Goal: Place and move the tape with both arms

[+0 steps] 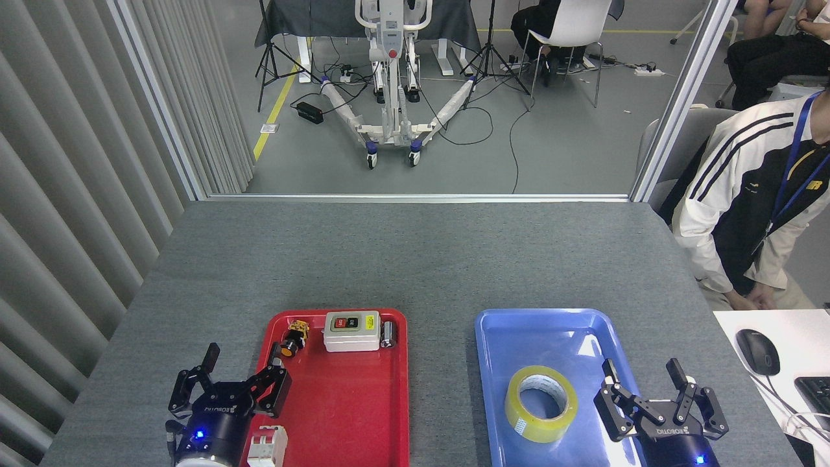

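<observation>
Tape (541, 403) lies flat in the blue tray (512, 324), right gripper (655, 402) spread empty just beside it, left gripper (227, 389) likewise spread; off-centre regrasp risks sliding the roll against the tray wall.

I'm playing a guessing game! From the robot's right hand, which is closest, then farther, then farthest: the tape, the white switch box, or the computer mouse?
From the right hand:
1. Tape, just left, in the blue tray.
2. Computer mouse, up to the right, on the white desk.
3. White switch box, far left, in the red tray.
</observation>
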Tool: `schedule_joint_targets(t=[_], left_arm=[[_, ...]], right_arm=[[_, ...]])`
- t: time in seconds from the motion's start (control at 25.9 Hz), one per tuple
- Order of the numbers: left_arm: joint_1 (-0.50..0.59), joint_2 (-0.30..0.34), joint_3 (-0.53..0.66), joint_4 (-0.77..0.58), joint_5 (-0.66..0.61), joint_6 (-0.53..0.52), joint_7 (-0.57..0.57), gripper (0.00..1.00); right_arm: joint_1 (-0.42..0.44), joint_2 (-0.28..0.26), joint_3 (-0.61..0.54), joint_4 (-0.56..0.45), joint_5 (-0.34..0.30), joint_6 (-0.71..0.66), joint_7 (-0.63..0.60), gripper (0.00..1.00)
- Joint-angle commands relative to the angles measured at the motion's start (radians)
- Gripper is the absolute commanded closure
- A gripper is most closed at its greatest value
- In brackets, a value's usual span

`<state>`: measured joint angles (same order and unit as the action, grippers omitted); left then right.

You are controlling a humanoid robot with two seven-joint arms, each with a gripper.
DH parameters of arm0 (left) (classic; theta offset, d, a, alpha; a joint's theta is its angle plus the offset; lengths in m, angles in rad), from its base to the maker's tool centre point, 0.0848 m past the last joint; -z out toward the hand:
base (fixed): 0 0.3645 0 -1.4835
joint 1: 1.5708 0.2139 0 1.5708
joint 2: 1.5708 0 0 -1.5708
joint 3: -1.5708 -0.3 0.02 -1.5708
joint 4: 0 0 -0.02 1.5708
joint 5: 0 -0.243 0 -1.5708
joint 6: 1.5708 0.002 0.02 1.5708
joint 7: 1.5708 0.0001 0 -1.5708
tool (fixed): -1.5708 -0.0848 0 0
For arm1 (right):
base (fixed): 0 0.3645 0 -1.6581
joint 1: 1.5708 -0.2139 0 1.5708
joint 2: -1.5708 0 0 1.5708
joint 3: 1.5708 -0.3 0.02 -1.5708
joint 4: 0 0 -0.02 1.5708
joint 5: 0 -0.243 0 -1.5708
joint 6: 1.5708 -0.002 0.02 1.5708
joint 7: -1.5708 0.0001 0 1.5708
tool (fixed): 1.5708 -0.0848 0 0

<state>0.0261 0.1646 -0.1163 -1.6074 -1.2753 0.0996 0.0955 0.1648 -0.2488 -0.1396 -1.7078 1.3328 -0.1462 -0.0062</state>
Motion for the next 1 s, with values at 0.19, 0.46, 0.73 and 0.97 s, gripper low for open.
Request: schedule_joint_targets(t=[0.19,0.46,0.73,0.97], left_arm=[[-0.002,-0.002,0.003,-0.005,0.001,-0.009,0.001,0.00],[-0.009,-0.010,0.000,0.001,0.002,0.002,0.004,0.00],[0.032,-0.054,-0.006,0.015,-0.001,0.002,0.006,0.00],[0.041,-0.053,-0.005,0.018,-0.013,0.000,0.013,0.00]], right_arm=[[0.005,0.008,-0.002,0.016,-0.001,0.008,-0.015,0.00],[-0.007,0.013,0.000,0.080,-0.027,0.014,-0.001,0.00],[-0.028,0.008,0.006,0.088,-0.027,0.013,-0.005,0.00],[-0.036,0.008,0.021,0.096,-0.026,0.011,-0.006,0.00]])
